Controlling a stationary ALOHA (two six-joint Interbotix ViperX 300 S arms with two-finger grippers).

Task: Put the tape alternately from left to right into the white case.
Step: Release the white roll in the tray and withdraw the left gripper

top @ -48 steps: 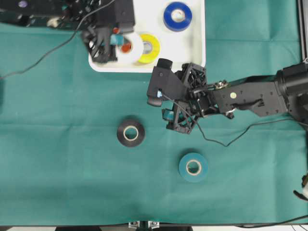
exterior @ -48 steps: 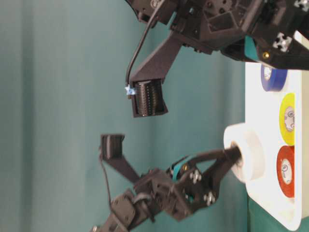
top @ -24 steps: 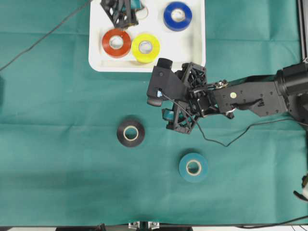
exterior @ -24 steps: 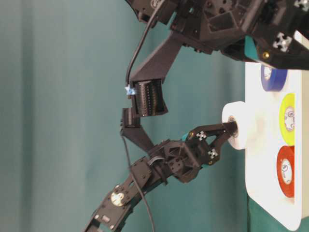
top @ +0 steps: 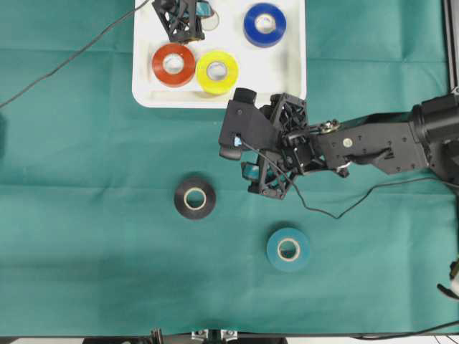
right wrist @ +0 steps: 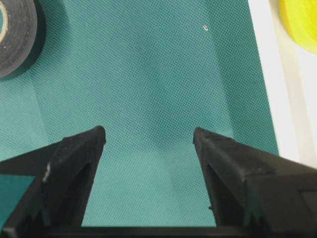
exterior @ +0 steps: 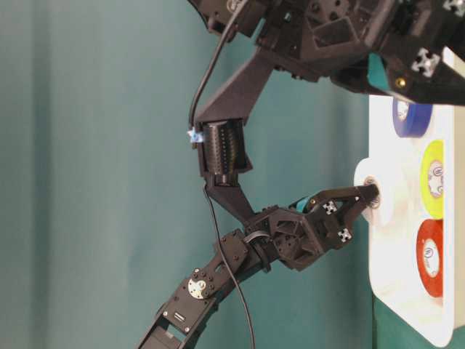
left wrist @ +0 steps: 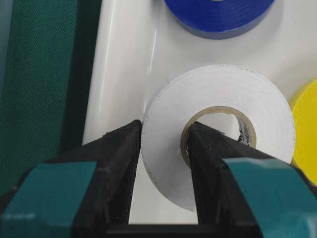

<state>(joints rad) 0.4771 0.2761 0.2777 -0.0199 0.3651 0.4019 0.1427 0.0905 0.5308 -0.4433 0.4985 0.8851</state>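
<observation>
Left hand (left wrist: 163, 148) pinches white roll (left wrist: 218, 134) through its wall, over the case (top: 287, 68) far-left part, beside blue roll (top: 265, 24). Red (top: 173, 64), yellow (top: 217, 72) rolls inside. Right hand (right wrist: 148, 144) spread above desk (top: 86, 215). Black (top: 194, 198), teal (top: 288, 248) rolls on desk.

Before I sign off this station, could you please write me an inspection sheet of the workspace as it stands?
Surface: green cloth, flat.
Job's things: white case at the top edge holds the red roll, yellow roll and blue roll; the white roll is over the case. The black roll and teal roll lie on the cloth.
Clutter: nothing seen.
Grippers: left claw shut on the white roll's wall, one finger through its core; right claw open, empty, above cloth.
Cables: black cable trails off left; another loops under the right arm.
Surroundings: metal rail at right edge.
</observation>
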